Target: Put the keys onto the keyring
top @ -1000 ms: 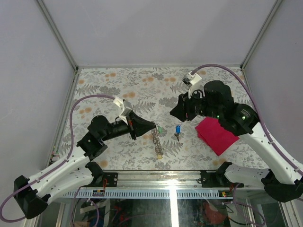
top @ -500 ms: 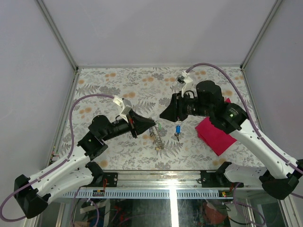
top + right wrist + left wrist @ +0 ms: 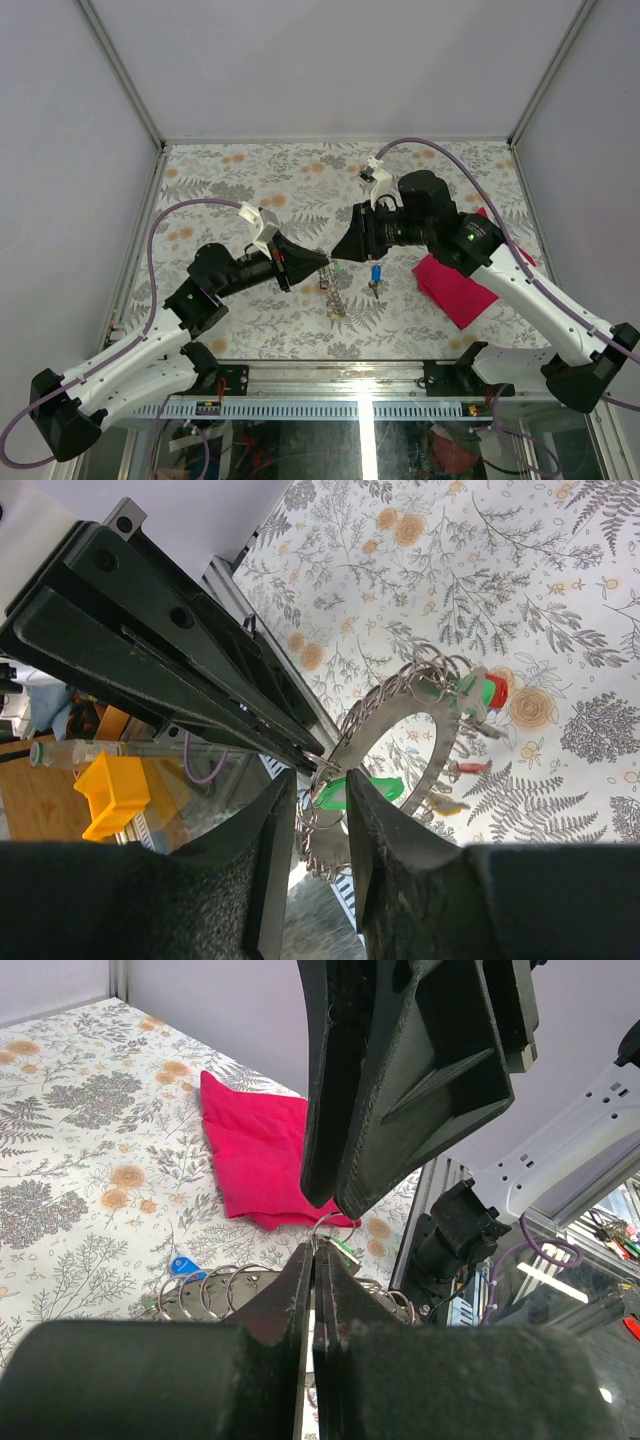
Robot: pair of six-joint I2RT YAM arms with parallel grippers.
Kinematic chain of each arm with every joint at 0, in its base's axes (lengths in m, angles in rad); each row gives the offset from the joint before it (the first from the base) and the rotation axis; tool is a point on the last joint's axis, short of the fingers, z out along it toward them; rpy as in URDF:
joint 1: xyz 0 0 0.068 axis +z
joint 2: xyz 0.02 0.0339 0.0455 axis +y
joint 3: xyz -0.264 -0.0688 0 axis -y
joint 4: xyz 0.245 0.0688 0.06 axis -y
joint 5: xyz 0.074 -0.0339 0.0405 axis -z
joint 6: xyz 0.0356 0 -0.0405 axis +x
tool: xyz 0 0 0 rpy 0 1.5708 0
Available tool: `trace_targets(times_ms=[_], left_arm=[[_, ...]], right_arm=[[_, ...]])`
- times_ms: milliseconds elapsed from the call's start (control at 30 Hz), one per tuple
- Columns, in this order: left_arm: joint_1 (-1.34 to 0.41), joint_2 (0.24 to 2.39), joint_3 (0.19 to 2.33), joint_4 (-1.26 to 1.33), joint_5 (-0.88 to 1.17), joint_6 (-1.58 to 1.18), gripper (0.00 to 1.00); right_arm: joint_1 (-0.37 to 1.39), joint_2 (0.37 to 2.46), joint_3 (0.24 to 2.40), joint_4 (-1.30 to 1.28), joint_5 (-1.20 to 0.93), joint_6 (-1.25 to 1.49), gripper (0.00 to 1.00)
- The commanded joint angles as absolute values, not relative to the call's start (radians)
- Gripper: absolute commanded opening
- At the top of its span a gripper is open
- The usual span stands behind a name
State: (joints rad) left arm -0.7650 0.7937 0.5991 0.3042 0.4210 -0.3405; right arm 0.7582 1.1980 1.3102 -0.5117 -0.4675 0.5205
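Observation:
My left gripper (image 3: 322,262) is shut on a small split ring of the keyring (image 3: 331,293), a grey metal ring that hangs tilted below its tips. In the left wrist view the jaws (image 3: 316,1245) pinch that thin wire loop. My right gripper (image 3: 338,250) faces it tip to tip. Its jaws (image 3: 320,775) stand slightly apart at the keyring's rim (image 3: 400,712), with the green key (image 3: 356,791) just beyond the tips. The blue key (image 3: 375,273) lies on the table to the right, also seen from the left wrist as the blue key (image 3: 185,1265).
A red cloth (image 3: 455,285) lies at the right, under my right arm, near the blue key. Small red (image 3: 491,689) and yellow (image 3: 446,805) keys dangle from the keyring's rim. The floral table (image 3: 230,180) ends in a metal rail along the near edge.
My right arm has swung left until its tips meet the left gripper's tips, and its jaws have narrowed. The keyring still hangs at the same height above the table.

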Motion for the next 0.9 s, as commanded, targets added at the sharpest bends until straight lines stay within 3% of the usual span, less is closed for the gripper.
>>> trace_targets(times_ms=[0,167,467,867], left_arm=[[-0.771,0.788,0.621,0.417,0.405,-0.347,0.0],[-0.771,0.788,0.622,0.411,0.406,-0.344,0.0],[-0.771,0.778,0.623,0.398,0.402,-0.339,0.0],[-0.771,0.762,0.624,0.394,0.391,-0.333,0.0]], right_arm=[[0.758,1.212,1.313,-0.501,-0.51,0.516,0.32],[0.757,1.225,1.314,-0.516,-0.51,0.507,0.28],[0.757,1.218,1.326,-0.537,-0.471,0.494,0.0],[0.758,1.234,1.327,-0.588,-0.475,0.465,0.0]])
